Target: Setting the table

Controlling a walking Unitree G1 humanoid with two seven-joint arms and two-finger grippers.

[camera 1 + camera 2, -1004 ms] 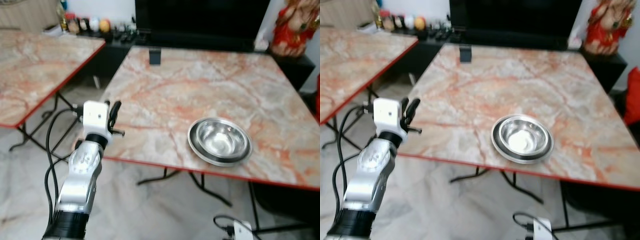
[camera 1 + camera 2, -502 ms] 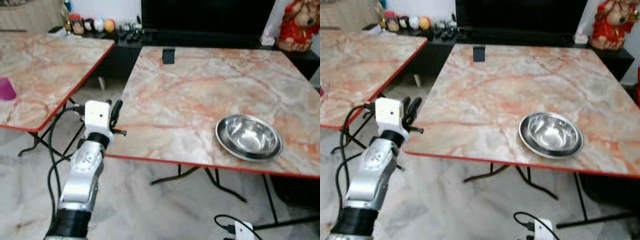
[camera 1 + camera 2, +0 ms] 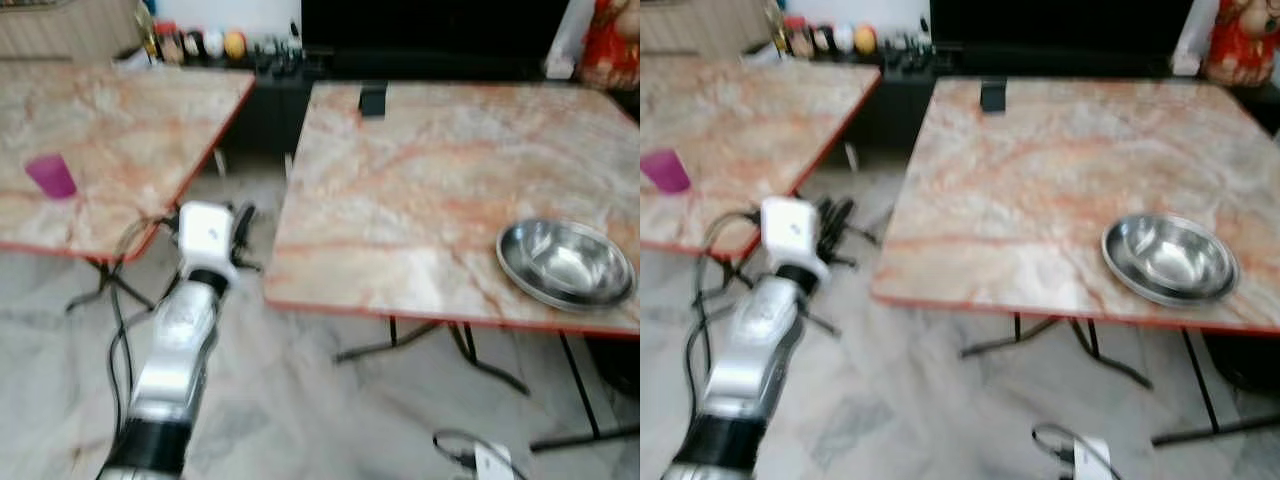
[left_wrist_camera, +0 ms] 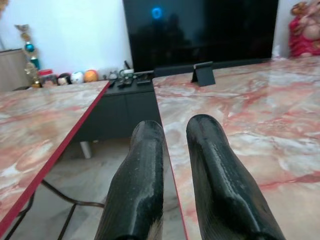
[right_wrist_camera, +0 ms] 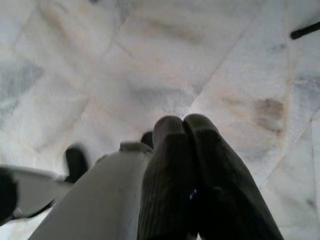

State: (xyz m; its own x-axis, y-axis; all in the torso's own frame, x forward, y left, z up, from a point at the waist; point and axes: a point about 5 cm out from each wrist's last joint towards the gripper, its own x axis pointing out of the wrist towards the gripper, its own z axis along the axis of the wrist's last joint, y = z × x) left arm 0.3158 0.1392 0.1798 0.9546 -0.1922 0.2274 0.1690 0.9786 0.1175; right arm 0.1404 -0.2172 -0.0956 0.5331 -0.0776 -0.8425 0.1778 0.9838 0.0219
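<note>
Right wrist view has the right gripper (image 5: 182, 125) hanging over the marble floor (image 5: 210, 55), fingers pressed together, empty. Left gripper (image 3: 243, 222) is raised in the gap between the two counters, fingers a narrow slit apart, holding nothing. On the right counter (image 3: 420, 190) a steel bowl (image 3: 566, 263) sits near the middle of its front edge. A purple cup (image 3: 51, 175) stands on the left counter (image 3: 130, 130). Beyond the right counter stands a dark TV (image 4: 200, 30)

The left arm (image 3: 180, 350) was shiny silver w/ a white box at the wrist, a black band lower down & black cables. Its fingers (image 4: 142, 185) were black, fat, rounded.
</note>
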